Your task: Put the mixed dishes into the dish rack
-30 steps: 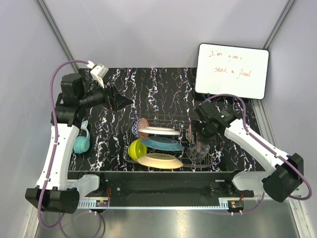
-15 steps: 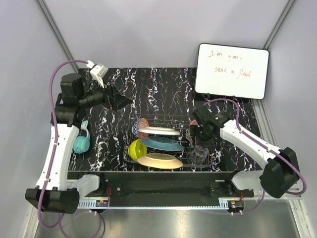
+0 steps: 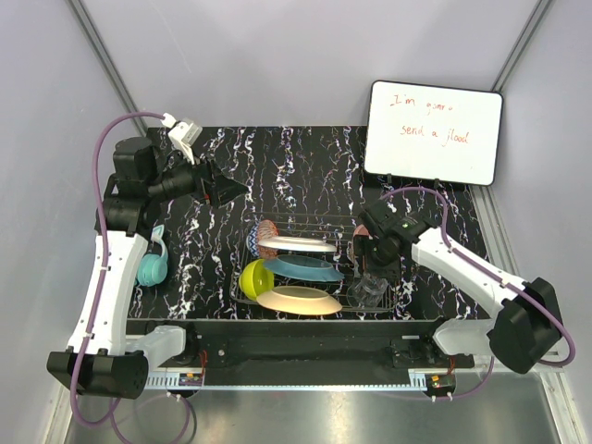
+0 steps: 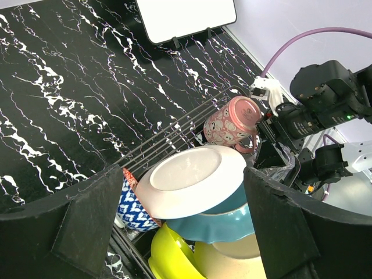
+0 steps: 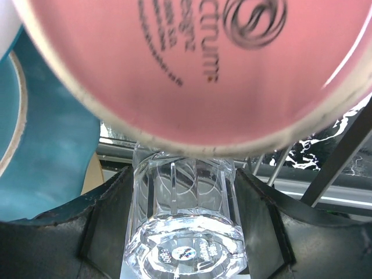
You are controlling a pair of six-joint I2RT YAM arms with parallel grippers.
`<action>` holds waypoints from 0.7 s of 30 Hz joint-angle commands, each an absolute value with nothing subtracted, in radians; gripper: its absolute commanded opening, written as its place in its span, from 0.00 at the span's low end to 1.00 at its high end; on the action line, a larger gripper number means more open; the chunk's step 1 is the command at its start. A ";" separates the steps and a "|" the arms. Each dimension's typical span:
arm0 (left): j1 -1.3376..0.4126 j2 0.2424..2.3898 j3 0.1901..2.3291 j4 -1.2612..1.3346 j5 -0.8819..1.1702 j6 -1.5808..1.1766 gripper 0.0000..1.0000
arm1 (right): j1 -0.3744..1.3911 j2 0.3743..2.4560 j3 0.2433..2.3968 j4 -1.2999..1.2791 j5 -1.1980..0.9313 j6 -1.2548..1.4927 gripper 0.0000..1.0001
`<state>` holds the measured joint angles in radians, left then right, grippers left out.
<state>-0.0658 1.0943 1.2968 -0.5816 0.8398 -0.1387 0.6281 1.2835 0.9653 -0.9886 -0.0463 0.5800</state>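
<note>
Right end effector (image 5: 183, 195) clamped on the ribbed clear glass (image 5: 186, 235), sticker on its base, beside the pink cup (image 4: 232, 119) in the dish rack (image 3: 298, 222); left end effector (image 4: 181, 174) open.

Top cam's up high past 6 o'clock of the table (image 3: 277, 157), looking down on everything. Left wrist cam sits out at 10 o'clock, mid-range, facing 4 o'clock across the rack (image 3: 310, 223). Right wrist cam's point-blank on the glass (image 5: 185, 232) under the cup (image 5: 203, 70). All three catch that cup corner.
</note>
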 commanded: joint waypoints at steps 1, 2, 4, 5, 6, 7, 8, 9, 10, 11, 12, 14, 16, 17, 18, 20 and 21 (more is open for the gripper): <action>-0.061 1.078 1.289 -0.548 0.831 -0.123 0.87 | 0.653 1.243 0.956 -1.015 -0.031 0.614 0.48; -0.061 1.080 1.290 -0.548 0.831 -0.123 0.87 | 0.655 1.238 0.957 -1.023 -0.022 0.617 0.48; -0.061 1.078 1.292 -0.549 0.831 -0.124 0.87 | 0.657 1.224 0.965 -1.031 0.023 0.621 0.43; -0.061 1.078 1.292 -0.548 0.831 -0.123 0.87 | 0.658 1.213 0.966 -1.034 0.034 0.627 0.39; -0.061 1.080 1.293 -0.548 0.831 -0.123 0.87 | 0.660 1.210 0.968 -1.037 0.046 0.633 0.35; -0.061 1.080 1.293 -0.548 0.833 -0.126 0.87 | 0.661 1.206 0.968 -1.040 0.078 0.641 0.26; -0.061 1.078 1.293 -0.548 0.833 -0.126 0.87 | 0.661 1.200 0.971 -1.046 0.095 0.653 0.19; -0.061 1.078 1.293 -0.548 0.836 -0.127 0.87 | 0.661 1.195 0.976 -1.048 0.110 0.660 0.14; -0.061 1.078 1.292 -0.548 0.838 -0.129 0.87 | 0.661 1.192 0.977 -1.051 0.139 0.666 0.11; -0.061 1.078 1.292 -0.548 0.836 -0.129 0.87 | 0.661 1.186 0.979 -1.051 0.146 0.666 0.10; -0.061 1.077 1.290 -0.548 0.836 -0.127 0.87 | 0.661 1.186 0.985 -1.052 0.153 0.670 0.09; -0.061 1.077 1.287 -0.548 0.839 -0.126 0.87 | 0.661 1.189 0.986 -1.049 0.175 0.676 0.05; -0.061 1.078 1.287 -0.549 0.839 -0.126 0.87 | 0.663 1.189 0.985 -1.042 0.190 0.684 0.03; -0.061 1.078 1.287 -0.548 0.839 -0.126 0.87 | 0.666 1.187 0.980 -1.023 0.192 0.689 0.02; -0.061 1.078 1.287 -0.548 0.844 -0.126 0.87 | 0.666 1.187 0.968 -1.016 0.193 0.692 0.01; -0.061 1.078 1.287 -0.548 0.845 -0.129 0.87 | 0.669 1.198 0.954 -0.985 0.187 0.703 0.00; -0.061 1.081 1.285 -0.548 0.850 -0.129 0.87 | 0.670 1.206 0.945 -0.979 0.181 0.706 0.00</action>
